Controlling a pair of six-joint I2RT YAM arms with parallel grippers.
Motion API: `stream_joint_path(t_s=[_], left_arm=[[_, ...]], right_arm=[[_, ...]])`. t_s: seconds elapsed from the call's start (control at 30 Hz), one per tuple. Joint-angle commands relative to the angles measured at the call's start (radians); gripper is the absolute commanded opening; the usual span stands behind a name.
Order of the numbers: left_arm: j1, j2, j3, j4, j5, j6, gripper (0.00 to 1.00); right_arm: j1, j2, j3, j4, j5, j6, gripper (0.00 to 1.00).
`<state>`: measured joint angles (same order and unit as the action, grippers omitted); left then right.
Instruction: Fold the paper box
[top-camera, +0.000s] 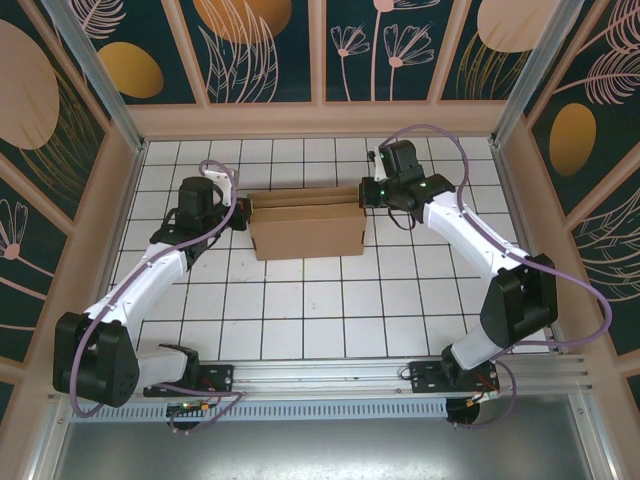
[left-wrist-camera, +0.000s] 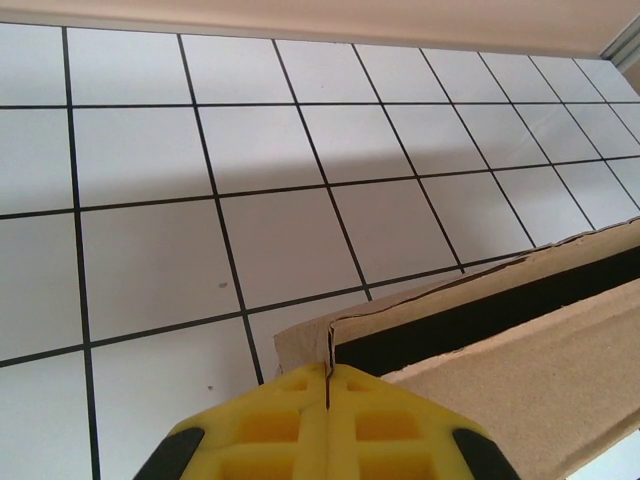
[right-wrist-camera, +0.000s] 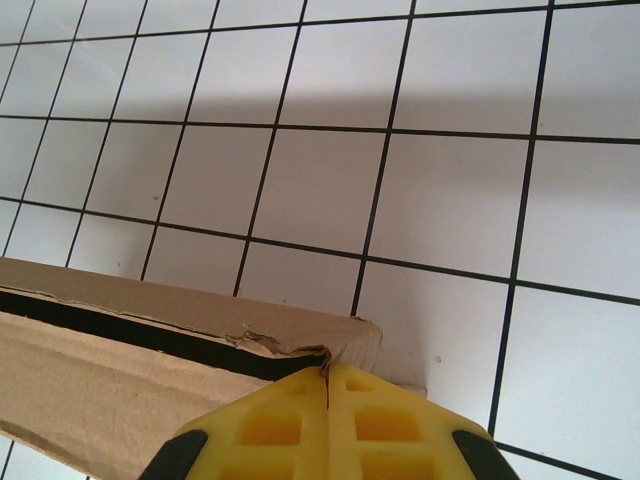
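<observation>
Left wrist view: yellow fingertips (left-wrist-camera: 280, 425) nearest the lens, left jaws pressed together with no gap along the seam, tips right at an end corner of the paper box (left-wrist-camera: 520, 370). Can't tell if any cardboard is caught between them

Right wrist view, same picture mirrored: yellow fingertips (right-wrist-camera: 390, 425) up front, right jaws pressed together, tips butted on the opposite end corner (right-wrist-camera: 330, 335), cardboard edge frayed just there

Paper box (top-camera: 305, 232): plain brown corrugated, on the tabletop (top-camera: 300, 320), far-middle of the grid, long side running left-right, directly between the two wrists. Partly formed: a narrow dark slot runs between two cardboard layers along its far side, broad panel facing the near edge

Left arm (top-camera: 150, 270) reaches in from the near-left base to the box's left end, right arm (top-camera: 470, 240) from the near-right base to its right end. Tabletop is white with black grid lines; aluminium rail (top-camera: 330, 375) along the near edge; wood-framed wall panels (top-camera: 260, 50) with dark leaf print around it
</observation>
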<state>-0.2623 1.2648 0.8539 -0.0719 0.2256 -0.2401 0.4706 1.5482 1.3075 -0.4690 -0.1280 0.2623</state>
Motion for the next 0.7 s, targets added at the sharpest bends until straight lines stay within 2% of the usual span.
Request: stream_joint_path(t_s=[0.0,0.27,0.4,0.53,0.67], left_arm=[[-0.013,0.013,-0.049,-0.098,0.008,0.003,0.0],[-0.019,-0.012,-0.069,-0.074,0.016,-0.008,0.0],[-0.031,-0.034,-0.107,-0.041,0.014,-0.02,0.0],[-0.039,-0.036,-0.121,-0.035,0.009,-0.022,0.0],[-0.043,-0.044,-0.13,-0.028,0.007,0.012,0.0]], right_arm=[[0.02,-0.017,-0.091,-0.052,-0.032,0.027,0.0],[0.033,-0.133,-0.248,0.07,0.043,-0.014,0.0],[0.033,-0.212,-0.355,0.186,0.037,-0.046,0.0],[0.033,-0.214,-0.383,0.206,0.031,-0.06,0.0],[0.033,-0.21,-0.367,0.203,-0.025,-0.071,0.12]])
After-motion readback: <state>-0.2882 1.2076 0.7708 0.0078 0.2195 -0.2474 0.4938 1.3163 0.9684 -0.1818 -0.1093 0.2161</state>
